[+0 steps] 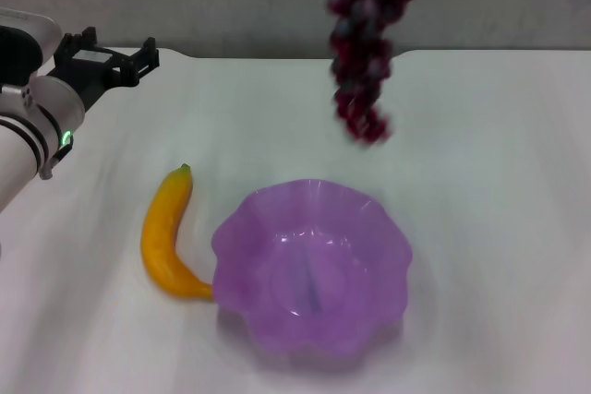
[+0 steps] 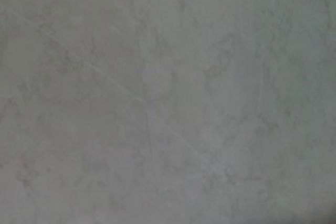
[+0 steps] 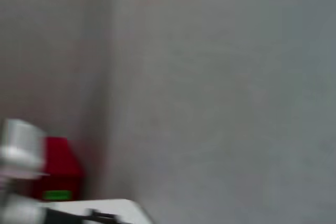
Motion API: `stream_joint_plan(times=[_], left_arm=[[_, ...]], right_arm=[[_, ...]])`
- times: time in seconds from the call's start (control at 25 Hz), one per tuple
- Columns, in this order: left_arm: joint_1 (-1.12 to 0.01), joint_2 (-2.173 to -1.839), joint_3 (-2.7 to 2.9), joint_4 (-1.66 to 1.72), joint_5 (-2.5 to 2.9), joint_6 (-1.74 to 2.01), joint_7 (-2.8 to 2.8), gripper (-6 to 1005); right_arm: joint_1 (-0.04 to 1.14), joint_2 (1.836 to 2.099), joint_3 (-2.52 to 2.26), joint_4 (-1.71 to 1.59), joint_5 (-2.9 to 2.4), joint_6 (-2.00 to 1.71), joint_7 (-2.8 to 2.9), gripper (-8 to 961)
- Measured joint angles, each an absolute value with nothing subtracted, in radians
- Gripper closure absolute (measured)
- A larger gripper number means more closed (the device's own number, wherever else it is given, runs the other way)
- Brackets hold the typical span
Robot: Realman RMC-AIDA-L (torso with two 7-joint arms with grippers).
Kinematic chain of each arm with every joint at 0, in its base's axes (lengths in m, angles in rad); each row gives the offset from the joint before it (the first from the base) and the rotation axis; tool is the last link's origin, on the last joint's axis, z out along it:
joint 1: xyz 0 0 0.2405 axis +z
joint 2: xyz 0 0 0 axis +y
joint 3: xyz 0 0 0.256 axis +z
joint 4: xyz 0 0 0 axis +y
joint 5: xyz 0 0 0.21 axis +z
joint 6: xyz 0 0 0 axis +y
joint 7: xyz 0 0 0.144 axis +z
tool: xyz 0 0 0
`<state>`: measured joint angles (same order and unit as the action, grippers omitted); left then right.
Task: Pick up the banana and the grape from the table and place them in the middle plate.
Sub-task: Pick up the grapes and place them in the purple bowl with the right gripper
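The grape (image 1: 365, 48) hangs in the air, up above the far side of the worktop (image 1: 480, 182) and a little past the far rim of the middle plate (image 1: 312, 269). It dangles from the top of the head view, so I think the right hand is holding it, but that hand is out of the picture and I cannot tell how it grips. The step in hand looks like carrying the grape to the plate; next it needs to come nearer, over the middle, then go down and be let go. The banana (image 1: 166, 232) lies on the worktop, its near end touching the plate's left side. The left hand (image 1: 148, 53) waits far off at the back left, its fingers wide apart, holding nothing
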<state>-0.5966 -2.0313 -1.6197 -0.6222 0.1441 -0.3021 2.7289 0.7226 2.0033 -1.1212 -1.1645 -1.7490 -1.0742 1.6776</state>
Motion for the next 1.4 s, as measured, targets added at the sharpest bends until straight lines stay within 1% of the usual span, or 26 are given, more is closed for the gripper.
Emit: stream_joint_plan(times=[0.2, 0.48, 1.4], left_arm=[[-0.599, -2.031, -1.62, -0.621, 0.144, -0.302, 2.729, 106], [-0.602, -2.031, -1.62, -0.621, 0.144, -0.302, 2.729, 106], [-0.611, -2.031, -1.62, -0.601, 0.144, -0.302, 2.729, 106]], right_arm=[[0.713, 2.009, -1.26, -1.133, -1.632, -1.079, 1.59, 884], [0.742, 2.007, -1.317, -0.998, -1.53, -1.065, 1.494, 883], [0.709, 2.011, -1.452, -1.002, -1.438, -1.06, 1.439, 884]])
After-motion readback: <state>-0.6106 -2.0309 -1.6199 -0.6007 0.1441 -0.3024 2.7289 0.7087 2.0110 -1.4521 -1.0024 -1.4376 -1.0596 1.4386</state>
